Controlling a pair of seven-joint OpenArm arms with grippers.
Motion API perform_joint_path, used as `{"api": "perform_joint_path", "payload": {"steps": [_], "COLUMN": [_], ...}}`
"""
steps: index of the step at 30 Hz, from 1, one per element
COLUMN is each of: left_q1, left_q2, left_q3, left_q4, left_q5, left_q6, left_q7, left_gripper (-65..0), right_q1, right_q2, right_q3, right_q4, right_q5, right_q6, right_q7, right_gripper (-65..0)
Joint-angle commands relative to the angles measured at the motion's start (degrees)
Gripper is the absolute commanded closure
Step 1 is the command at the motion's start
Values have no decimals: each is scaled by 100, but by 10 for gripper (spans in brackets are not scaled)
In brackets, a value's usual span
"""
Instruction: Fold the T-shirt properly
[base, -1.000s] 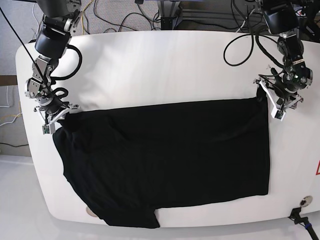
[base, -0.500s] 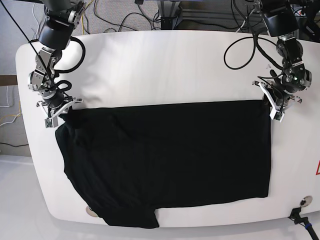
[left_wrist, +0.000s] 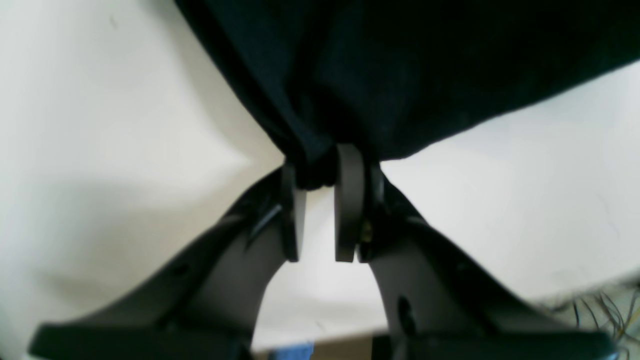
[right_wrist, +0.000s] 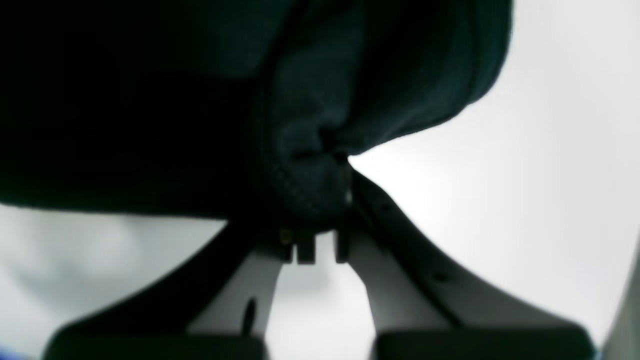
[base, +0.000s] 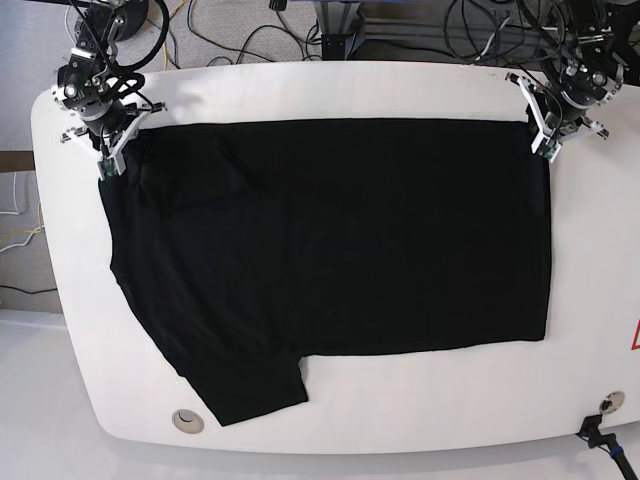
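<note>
The black T-shirt (base: 330, 230) lies spread across the white table (base: 330, 90), its top edge stretched between both grippers near the far side. A sleeve hangs toward the front left. My left gripper (base: 545, 130) at the far right is shut on the shirt's corner; in the left wrist view its fingers (left_wrist: 349, 200) pinch a bunched fold of the T-shirt (left_wrist: 400, 75). My right gripper (base: 113, 148) at the far left is shut on the other corner; in the right wrist view the gripper (right_wrist: 315, 220) is covered by the bunched T-shirt (right_wrist: 310, 150).
Cables (base: 250, 30) and a stand lie behind the table's far edge. A round fitting (base: 186, 421) sits at the table's front left and a black connector (base: 600, 435) at the front right.
Both grippers have moved toward the far side of the table, pulling the shirt's top edge with them. The shirt now lies stretched out farther back and flatter.
</note>
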Motion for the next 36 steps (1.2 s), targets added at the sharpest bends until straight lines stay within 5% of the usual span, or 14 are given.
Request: {"api": "perform_joint_path", "payload": {"steps": [1, 11, 24, 27, 31, 36], "left_q1": [500, 1291, 1441, 1423, 1186, 606], "left_q2": [-64, -38, 296, 296, 208, 85], "left_q3": [-146, -814, -814, -788, -638, -647], "left_q4": [461, 576, 567, 567, 567, 593], "left_q5": [-74, -74, -65, -65, -56, -65], "left_q6": [-9, -18, -18, -27, -27, -27], "left_q7": [-46, -46, -46, -46, -46, -46], "left_gripper": [-73, -73, -79, -196, -428, -434], "right_q1": [-360, -1169, -1336, -1345, -1327, -1116], "right_q2": [-16, -130, -323, -323, -332, -323], "right_q3": [141, 237, 272, 272, 290, 299], "right_q4": [449, 792, 757, 774, 792, 1276], "right_q5": [-72, -72, -72, -72, -72, -63], "right_q6": [17, 17, 17, 17, 17, 17], "right_q7": [-235, -253, -253, -253, -244, -253], "right_gripper": [0, 0, 0, 0, -194, -317]}}
